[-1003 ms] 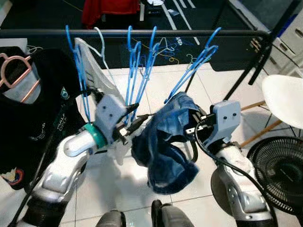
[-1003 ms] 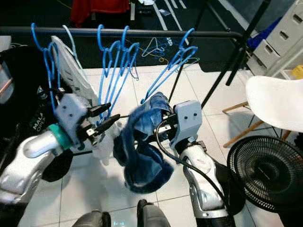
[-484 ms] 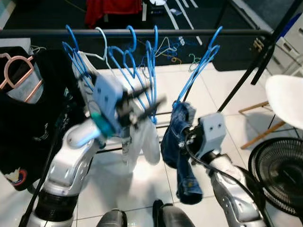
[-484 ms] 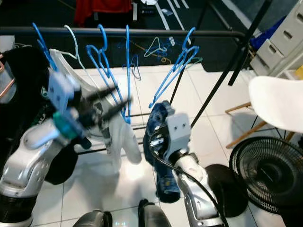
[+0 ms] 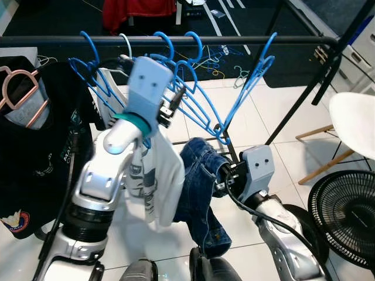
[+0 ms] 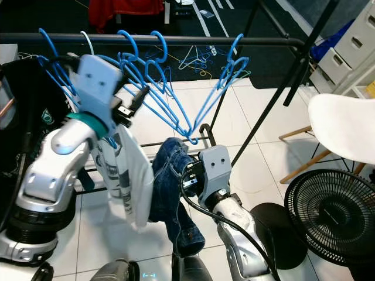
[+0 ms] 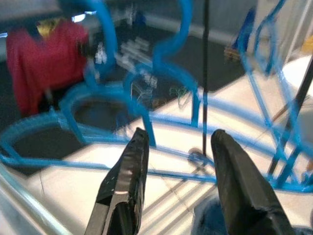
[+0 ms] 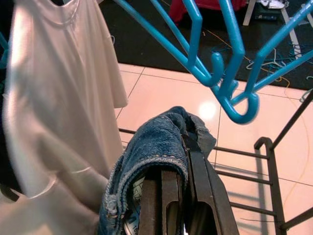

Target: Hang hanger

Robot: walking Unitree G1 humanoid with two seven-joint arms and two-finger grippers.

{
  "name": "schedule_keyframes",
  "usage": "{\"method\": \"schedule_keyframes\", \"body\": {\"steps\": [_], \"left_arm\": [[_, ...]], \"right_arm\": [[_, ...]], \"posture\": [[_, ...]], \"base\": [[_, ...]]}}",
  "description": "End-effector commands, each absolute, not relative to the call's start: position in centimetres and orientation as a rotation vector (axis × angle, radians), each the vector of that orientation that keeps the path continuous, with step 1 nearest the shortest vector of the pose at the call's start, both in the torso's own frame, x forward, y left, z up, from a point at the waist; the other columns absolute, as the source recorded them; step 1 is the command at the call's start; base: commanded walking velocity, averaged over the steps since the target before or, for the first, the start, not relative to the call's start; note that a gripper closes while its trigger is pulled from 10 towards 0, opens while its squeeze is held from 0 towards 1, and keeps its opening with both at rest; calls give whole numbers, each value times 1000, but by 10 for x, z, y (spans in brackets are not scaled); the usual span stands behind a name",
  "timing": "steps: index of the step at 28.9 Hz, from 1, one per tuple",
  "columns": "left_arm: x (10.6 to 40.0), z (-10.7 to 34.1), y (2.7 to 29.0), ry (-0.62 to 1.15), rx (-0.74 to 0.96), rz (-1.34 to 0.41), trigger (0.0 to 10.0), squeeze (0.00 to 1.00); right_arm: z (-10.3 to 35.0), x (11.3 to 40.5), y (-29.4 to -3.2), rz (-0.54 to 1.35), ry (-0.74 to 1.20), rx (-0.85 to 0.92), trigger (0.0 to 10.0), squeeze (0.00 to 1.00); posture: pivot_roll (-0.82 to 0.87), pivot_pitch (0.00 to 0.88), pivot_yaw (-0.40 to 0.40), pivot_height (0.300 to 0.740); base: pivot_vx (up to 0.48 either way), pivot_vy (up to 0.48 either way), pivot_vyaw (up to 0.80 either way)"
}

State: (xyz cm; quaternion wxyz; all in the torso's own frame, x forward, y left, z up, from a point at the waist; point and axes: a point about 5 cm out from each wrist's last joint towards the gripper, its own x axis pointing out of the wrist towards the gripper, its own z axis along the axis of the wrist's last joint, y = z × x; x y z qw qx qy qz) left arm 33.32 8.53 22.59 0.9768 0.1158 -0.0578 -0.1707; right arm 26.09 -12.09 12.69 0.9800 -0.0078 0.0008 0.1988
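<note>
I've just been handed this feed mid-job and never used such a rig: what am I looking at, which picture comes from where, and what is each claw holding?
This is a walking robot with two silver arms, each ending in a two-fingered black claw. The two wide pictures come from its head, looking down at a dark clothes rail hung with blue hangers. The other two come from cameras on the wrists, looking along each claw's fingers.

The left claw is raised close under the rail among the hangers. Its fingers are apart, with nothing between them. A white shirt hangs beside that arm.

The right claw is lower and shut on blue jeans, which droop toward the white tiled floor. A black shirt, a white chair and a fan stand around.
</note>
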Motion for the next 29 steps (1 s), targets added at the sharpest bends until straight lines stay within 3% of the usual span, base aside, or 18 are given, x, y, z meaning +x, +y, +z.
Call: {"method": "schedule_keyframes", "body": {"steps": [1, 6, 9, 14, 18, 22, 29], "left_arm": [[339, 212, 86, -40, 243, -295, 10000, 0], [342, 209, 88, -25, 248, -274, 10000, 0], [333, 234, 118, -166, 204, -273, 10000, 0], [322, 244, 133, -202, 194, -308, 10000, 0], [317, 239, 124, -138, 188, -333, 10000, 0], [326, 234, 93, -98, 187, -327, 10000, 0], [336, 235, 81, -91, 243, -304, 10000, 0]], "right_arm": [[132, 260, -123, 394, -30, -11, 0, 0], [132, 260, -123, 392, -31, -12, 0, 0], [132, 260, -123, 395, -32, -13, 0, 0], [131, 260, -122, 399, -32, -11, 0, 0], [131, 262, -120, 417, -29, -14, 0, 0], [132, 263, -122, 414, -35, -19, 0, 0], [131, 262, -122, 404, -32, -16, 0, 0]], "posture": [[-67, 100, 8, 733], [-67, 100, 8, 733], [-52, 102, 11, 733], [-33, 104, 0, 733], [-27, 101, -7, 733], [-45, 94, -5, 733], [-45, 95, 4, 733]], "base": [[0, 0, 0], [0, 0, 0], [0, 0, 0], [0, 0, 0], [0, 0, 0], [0, 0, 0], [0, 0, 0]]}}
